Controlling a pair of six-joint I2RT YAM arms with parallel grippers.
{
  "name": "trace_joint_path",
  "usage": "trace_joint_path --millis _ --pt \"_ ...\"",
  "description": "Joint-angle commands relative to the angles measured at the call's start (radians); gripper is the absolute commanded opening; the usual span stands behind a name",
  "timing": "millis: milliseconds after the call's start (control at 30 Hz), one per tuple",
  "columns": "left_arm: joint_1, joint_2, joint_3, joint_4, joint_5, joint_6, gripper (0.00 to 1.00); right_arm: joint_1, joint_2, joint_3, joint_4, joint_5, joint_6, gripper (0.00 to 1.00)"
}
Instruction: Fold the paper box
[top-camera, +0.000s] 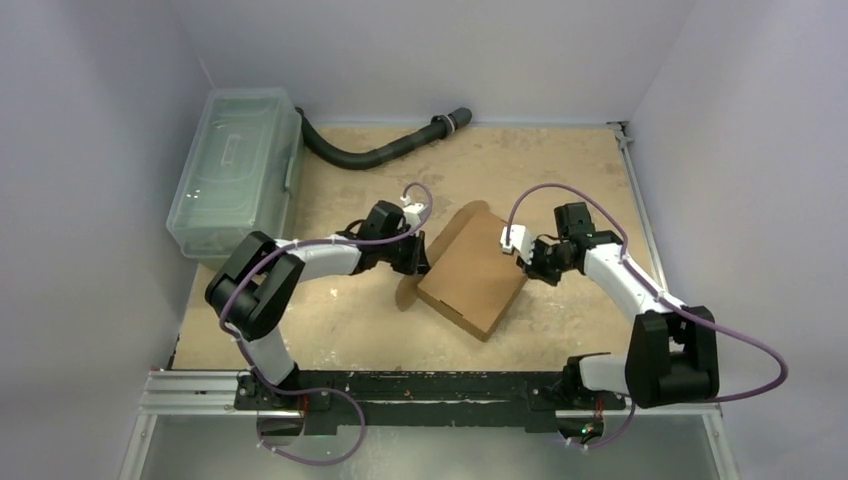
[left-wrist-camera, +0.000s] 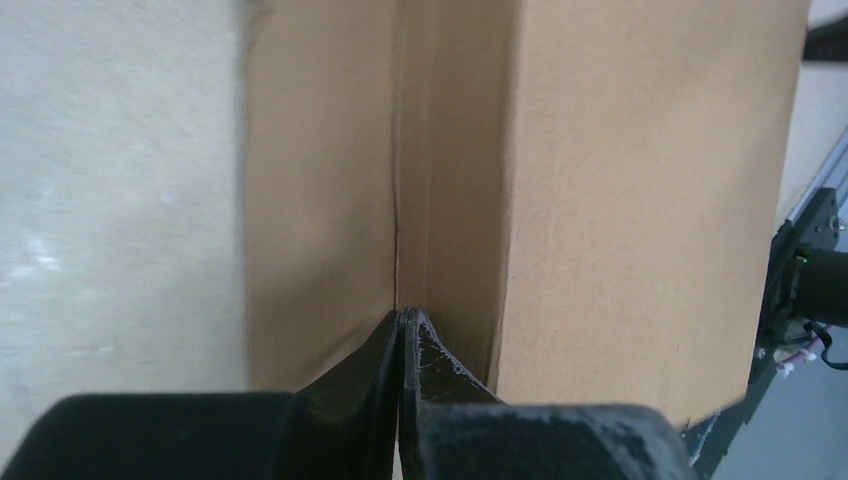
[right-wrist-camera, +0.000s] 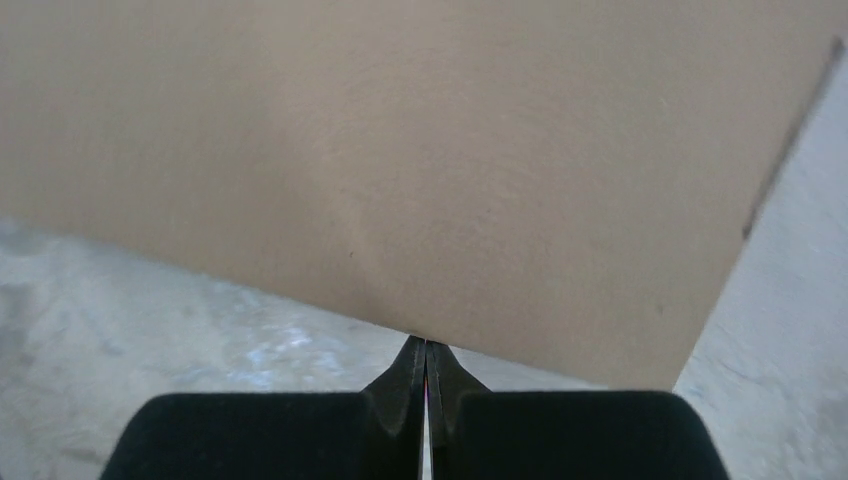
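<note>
As viewed from above, the sandy counter is shown with a clear lidded bin at 10 o'clock. At the centre, the paper box is seen lying askew as a shallow brown form. A black hose is curved along at 12 o'clock. The box is flanked at 9 o'clock by the left pincer, closed with its tips set against a crease. At 3 o'clock the right pincer is likewise closed, its tips met at the box's edge.
</note>
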Motion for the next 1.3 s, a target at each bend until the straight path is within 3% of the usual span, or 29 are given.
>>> trace_joint_path --millis 0,300,400,533,633,733,833,900,1133,1267 --pt "-0.073 -0.021 -0.029 0.091 0.035 -0.058 0.0 0.025 0.036 0.096 0.254 0.095 0.211 0.0" --pt "-0.204 0.118 0.036 0.358 -0.019 -0.27 0.0 0.045 0.338 0.403 0.243 0.021 0.334 0.0" --pt "-0.214 0.118 0.046 0.356 -0.058 -0.291 0.0 0.041 0.316 0.428 0.254 0.089 0.369 0.01" --pt "-0.208 -0.039 -0.02 0.234 -0.194 -0.227 0.03 0.013 0.185 0.394 0.276 0.165 0.365 0.06" --pt "-0.204 -0.211 -0.099 0.176 -0.282 -0.189 0.17 0.008 0.084 0.384 0.193 0.045 0.309 0.2" --pt "-0.168 -0.377 -0.201 0.174 -0.363 -0.182 0.37 0.011 0.024 0.359 0.069 -0.281 0.262 0.42" --pt "-0.027 -0.468 -0.345 0.326 -0.275 -0.276 0.71 0.039 0.012 0.275 0.153 -0.53 0.376 0.53" --pt "0.071 -0.46 -0.405 0.451 -0.161 -0.369 0.82 0.077 0.033 0.236 0.241 -0.543 0.48 0.54" --pt "0.128 -0.202 -0.256 0.523 -0.101 -0.429 0.84 0.103 0.086 0.187 0.386 -0.318 0.617 0.59" --pt "0.143 -0.026 -0.066 0.416 -0.103 -0.254 0.81 0.088 0.076 0.15 0.429 -0.328 0.675 0.6"
